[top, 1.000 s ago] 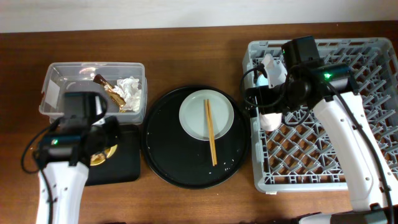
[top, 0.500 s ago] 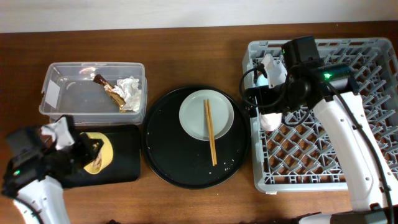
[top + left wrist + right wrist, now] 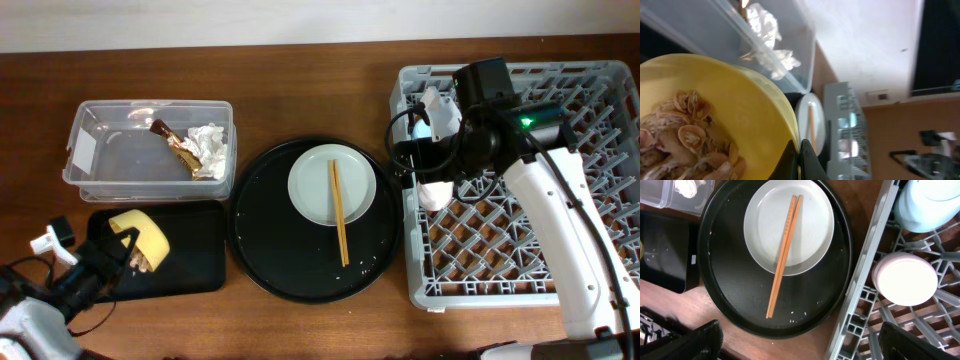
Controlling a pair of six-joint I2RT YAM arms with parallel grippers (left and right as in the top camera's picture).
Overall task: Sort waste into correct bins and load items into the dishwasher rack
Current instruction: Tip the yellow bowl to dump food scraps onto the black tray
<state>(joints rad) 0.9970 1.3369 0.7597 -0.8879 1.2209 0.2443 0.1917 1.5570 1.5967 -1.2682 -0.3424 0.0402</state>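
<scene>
Yellow glossy bowl (image 3: 142, 238) of flaky beige scraps (image 3: 685, 135) tilts over the matte black tray (image 3: 195, 250) near the front-left corner, its rim pinched in my left gripper (image 3: 799, 160). My right gripper (image 3: 800, 340) gapes wide above the grey lattice rack (image 3: 520, 250), at its left wall.

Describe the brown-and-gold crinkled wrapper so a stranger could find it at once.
Find the clear plastic rectangular tub at the brown wooden table's back left. Inside, toward its right end, the wrapper lies beside crumpled white paper tissues. Only the wrapper is dark brown with shiny gold; the tissues are plain white.
</scene>
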